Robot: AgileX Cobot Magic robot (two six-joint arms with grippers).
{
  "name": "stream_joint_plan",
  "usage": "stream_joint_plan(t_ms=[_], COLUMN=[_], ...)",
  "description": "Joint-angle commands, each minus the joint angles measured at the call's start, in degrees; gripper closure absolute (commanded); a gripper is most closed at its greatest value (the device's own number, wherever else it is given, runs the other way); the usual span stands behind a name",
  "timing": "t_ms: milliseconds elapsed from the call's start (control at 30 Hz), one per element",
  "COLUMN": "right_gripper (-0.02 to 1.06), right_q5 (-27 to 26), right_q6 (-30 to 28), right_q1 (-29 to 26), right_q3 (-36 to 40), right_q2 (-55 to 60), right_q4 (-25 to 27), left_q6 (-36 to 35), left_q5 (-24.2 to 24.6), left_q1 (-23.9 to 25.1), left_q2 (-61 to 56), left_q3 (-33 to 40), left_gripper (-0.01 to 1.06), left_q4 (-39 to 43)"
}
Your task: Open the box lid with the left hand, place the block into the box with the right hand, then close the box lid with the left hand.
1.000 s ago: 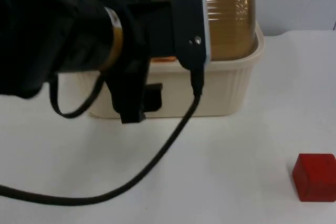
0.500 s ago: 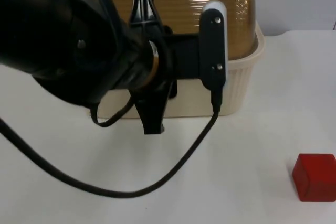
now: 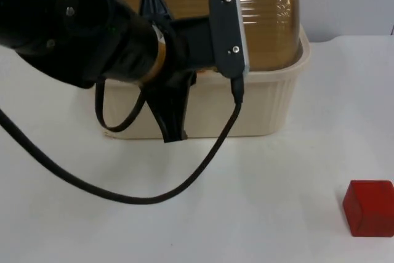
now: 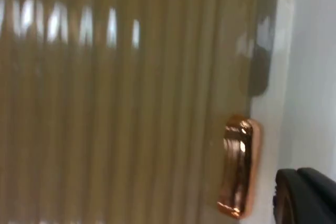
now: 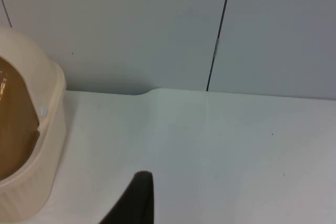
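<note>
Since a moment ago, the left pincer [image 3: 169, 124] moves down along the box [image 3: 271, 106] front, under its brown lid [image 3: 265, 16]; I cannot tell its grip. Well apart, the red block [image 3: 369, 207] lies on the tabletop [image 3: 277, 201]. The right pincer [image 5: 134, 203] waits.

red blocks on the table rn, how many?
1. The red block sits on the white table, apart from the cream box, on the right arm's side. The left gripper covers part of the box front, so another could be hidden.
</note>
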Motion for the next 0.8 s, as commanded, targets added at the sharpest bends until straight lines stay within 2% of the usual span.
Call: stream_joint_plan(t_ms=[0,167,367,433,767], right_gripper=[0.01,0.01,0.01,0.01,0.01], right_q5=[-1.0,-1.0,-1.0,-1.0,-1.0], right_q6=[-0.5,-0.5,-0.5,-0.5,-0.8], right_q1=[-0.3,-0.3,-0.3,-0.3,-0.3], right_q3=[-0.2,-0.2,-0.2,-0.2,-0.2], right_q2=[-0.1,-0.1,-0.1,-0.1,-0.1], right_q4=[-0.4,-0.3,-0.3,-0.3,-0.4], left_q6=[1.2,4.4,4.6,4.7,5.9], left_q5=[-0.5,-0.2,0.2,2.4,4.0], left_q1=[0.1,0.1,0.1,0.1,0.1], left_q2=[0.8,3.5,4.3,4.3,3.3], left_q3=[-1.4,-1.8,-1.8,-1.8,-3.0], left_gripper=[1.05,1.05,1.05,1.05,1.05], left_q4=[0.1,0.1,0.1,0.1,-0.4])
